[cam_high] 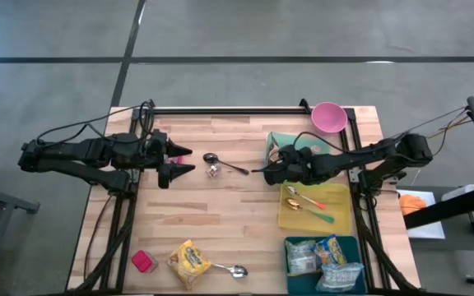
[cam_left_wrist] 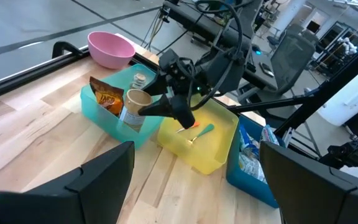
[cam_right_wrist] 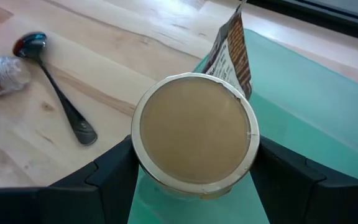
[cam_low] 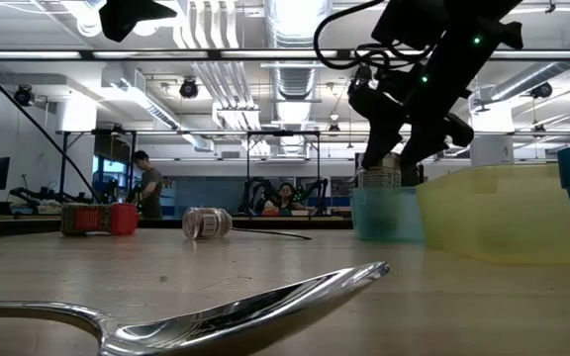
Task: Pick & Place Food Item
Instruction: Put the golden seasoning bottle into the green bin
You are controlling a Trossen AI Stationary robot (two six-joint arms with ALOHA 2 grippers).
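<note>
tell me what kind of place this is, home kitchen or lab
Most likely a robotics lab or workshop, not a home: exposed ceiling ducts with strip lights, a wooden table framed in black rails, and people at workbenches behind.

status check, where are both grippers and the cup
Right gripper shut on tan-lidded paper cup, over teal bin. Left gripper open, waiting at table's left. Nothing blocking.

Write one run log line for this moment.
right gripper: shut on cup, over teal bin | left gripper: open, waiting

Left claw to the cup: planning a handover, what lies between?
In the high view, a dark spoon and small bottle lie between left claw and cup.
</note>
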